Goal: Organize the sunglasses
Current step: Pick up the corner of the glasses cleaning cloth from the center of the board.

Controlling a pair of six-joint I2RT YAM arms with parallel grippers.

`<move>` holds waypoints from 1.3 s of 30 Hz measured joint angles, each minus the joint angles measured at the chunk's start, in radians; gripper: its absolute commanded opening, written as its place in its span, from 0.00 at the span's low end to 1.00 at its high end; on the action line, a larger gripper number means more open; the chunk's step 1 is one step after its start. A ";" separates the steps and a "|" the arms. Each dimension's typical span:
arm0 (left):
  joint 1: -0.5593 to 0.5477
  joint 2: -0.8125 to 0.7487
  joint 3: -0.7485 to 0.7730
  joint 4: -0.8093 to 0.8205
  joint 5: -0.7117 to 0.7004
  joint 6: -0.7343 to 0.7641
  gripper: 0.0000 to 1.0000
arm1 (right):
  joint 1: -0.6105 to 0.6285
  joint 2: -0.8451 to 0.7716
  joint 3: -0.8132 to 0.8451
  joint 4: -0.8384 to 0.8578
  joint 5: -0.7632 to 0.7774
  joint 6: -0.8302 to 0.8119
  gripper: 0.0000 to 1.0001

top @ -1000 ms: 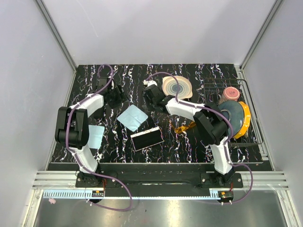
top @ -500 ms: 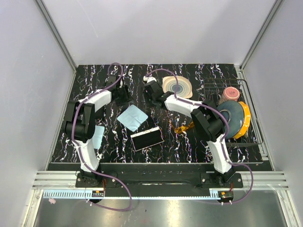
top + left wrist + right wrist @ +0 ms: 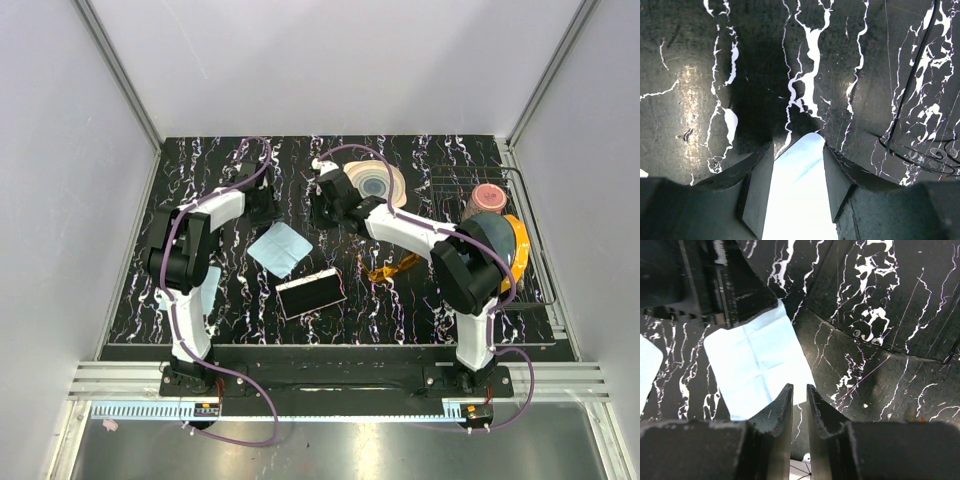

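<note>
**A:** Why are both arms stretched to the far middle of the table (image 3: pixel 200 160)?

**B:** I'd judge they are after the light blue cloth (image 3: pixel 280 248). The left fingers (image 3: pixel 757 192) stand half apart with its far corner showing between them. They pinch nothing that I can see. The right fingers (image 3: pixel 777 412) hover just beside, drawn to a thin, empty slit.

**A:** And the containers?

**B:** The wire dish rack (image 3: pixel 541 262) on the right holds a grey-blue plate (image 3: pixel 495 232), a yellow plate (image 3: pixel 518 255) and a pink bowl (image 3: pixel 488 194). The black case (image 3: pixel 311 293) sits near the front. I cannot tell what is in it.

**A:** The sunglasses (image 3: pixel 392 268)?

**B:** They are loose on the table between the case and the rack, beneath the right forearm. They are in no container, and neither arm's fingers touch them. They probably belong in the case.
</note>
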 measured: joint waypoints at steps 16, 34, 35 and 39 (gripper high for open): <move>-0.049 0.027 0.037 -0.018 -0.074 0.091 0.27 | 0.000 -0.052 -0.097 0.011 -0.031 0.029 0.23; -0.051 0.039 0.053 -0.036 -0.084 0.093 0.00 | 0.000 -0.050 -0.124 -0.014 -0.052 0.063 0.26; -0.051 0.039 0.053 -0.036 -0.083 0.093 0.00 | 0.000 -0.048 -0.124 -0.014 -0.052 0.064 0.27; -0.051 0.039 0.053 -0.035 -0.079 0.093 0.00 | 0.000 -0.024 -0.123 -0.015 -0.053 0.072 0.30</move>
